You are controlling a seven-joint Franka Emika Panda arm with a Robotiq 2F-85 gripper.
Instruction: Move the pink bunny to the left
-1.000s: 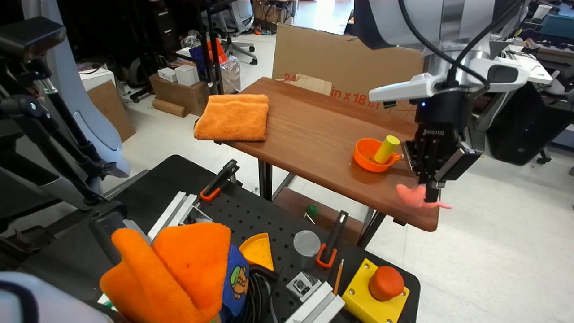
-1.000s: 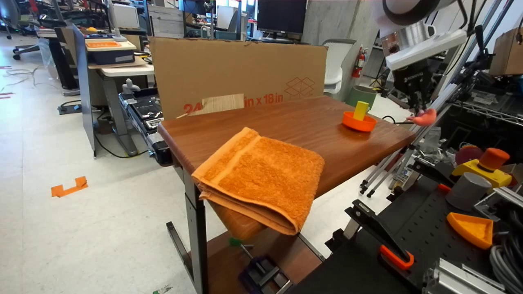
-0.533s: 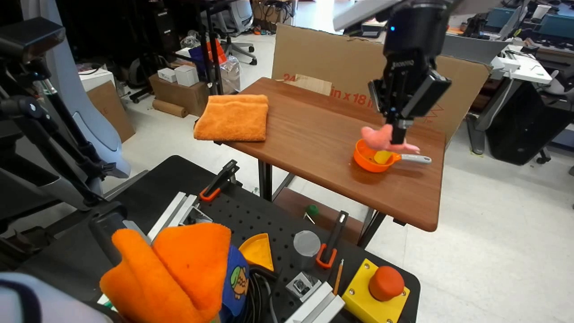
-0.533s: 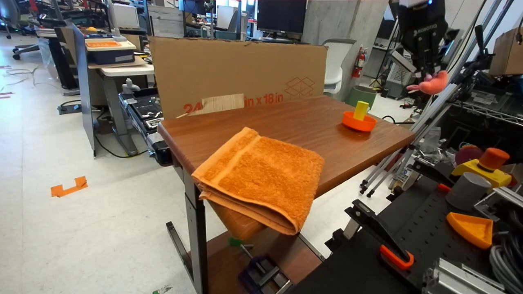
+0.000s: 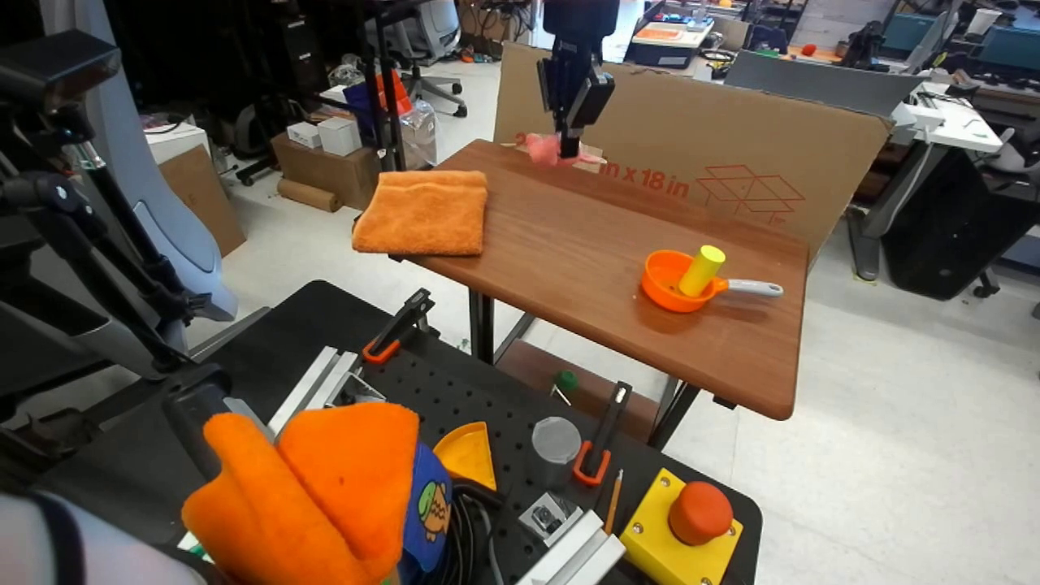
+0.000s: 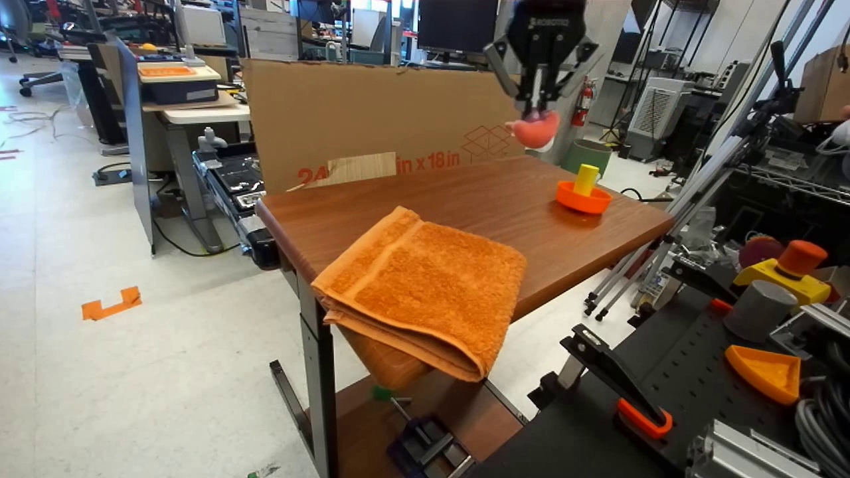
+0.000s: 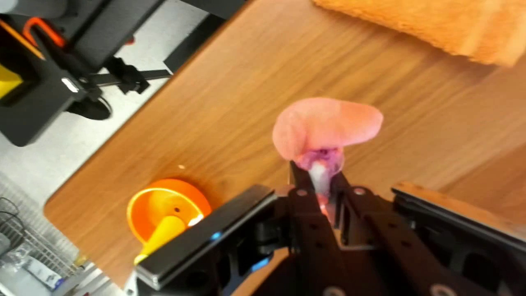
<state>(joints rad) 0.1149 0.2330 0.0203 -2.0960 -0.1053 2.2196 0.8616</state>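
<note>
Rounded pink bunny (image 7: 324, 125), now nearer fuzzy towel (image 6: 428, 292)

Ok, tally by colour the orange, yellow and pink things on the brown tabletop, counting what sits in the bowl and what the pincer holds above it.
Orange: 2 (folded cloth, bowl)
Yellow: 1 (cylinder in the bowl)
Pink: 1 (bunny held in the pincer)
Total: 4

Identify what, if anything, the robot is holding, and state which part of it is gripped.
The pincer holds the pink bunny by its narrow whitish section, next to the purple band, the larger pink end projecting beyond the fingertips.
</note>
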